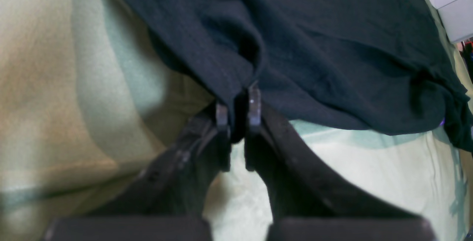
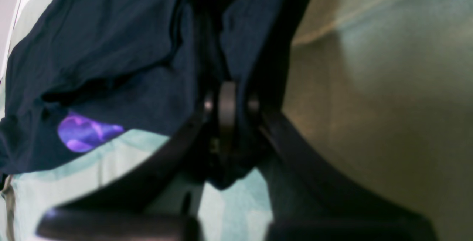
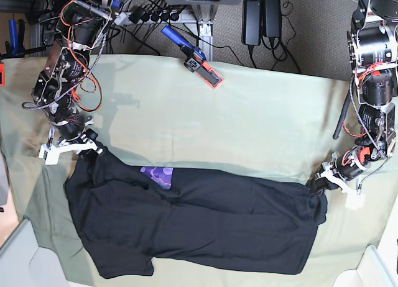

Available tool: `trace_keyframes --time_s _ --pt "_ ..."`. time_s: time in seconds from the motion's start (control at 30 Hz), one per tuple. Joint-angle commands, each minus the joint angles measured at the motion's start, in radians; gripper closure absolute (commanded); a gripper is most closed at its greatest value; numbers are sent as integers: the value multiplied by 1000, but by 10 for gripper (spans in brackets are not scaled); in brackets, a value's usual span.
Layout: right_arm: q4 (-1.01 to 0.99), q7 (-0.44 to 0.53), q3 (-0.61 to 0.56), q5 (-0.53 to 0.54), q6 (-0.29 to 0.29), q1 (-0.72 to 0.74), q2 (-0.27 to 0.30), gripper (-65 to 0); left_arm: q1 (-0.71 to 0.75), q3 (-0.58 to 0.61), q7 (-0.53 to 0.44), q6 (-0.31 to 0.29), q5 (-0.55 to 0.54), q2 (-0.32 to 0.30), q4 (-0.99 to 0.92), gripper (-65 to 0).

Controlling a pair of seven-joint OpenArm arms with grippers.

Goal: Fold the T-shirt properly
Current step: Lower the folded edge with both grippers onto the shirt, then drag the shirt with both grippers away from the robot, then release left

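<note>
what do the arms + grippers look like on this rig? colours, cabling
Both arms are bare black-and-silver metal actuators, no sleeves. In the base view the right arm carries loose orange, red and black wires; the left arm has red wiring and a black cable. White brackets sit at both wrists. The left gripper and right gripper have curved black fingers with small grey tip pads.

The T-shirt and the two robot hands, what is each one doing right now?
T-shirt: spread out on the green cloth, wrinkled, a bit of purple print showing, each end pinched.
Left gripper: fingers shut on the T-shirt's edge.
Right gripper: fingers shut on a bunched fold of the T-shirt.
</note>
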Motion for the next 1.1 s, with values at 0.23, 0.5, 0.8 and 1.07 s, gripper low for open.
trace_keyframes --time_s 0.23,0.5,0.8,1.07 --pt "16 -126 -2 112 67 16 84 0 -21 -5 63 -9 -26 -53 17 0" --pt "16 -208 -2 197 91 -32 232 0 71 -5 208 -9 -231 -142 77 0" --pt "16 -304 -2 251 113 -37 262 0 206 -5 295 -9 -320 -211 307 0" --pt "24 -320 -2 288 127 -98 289 0 284 -5 307 -9 -327 -253 383 0"
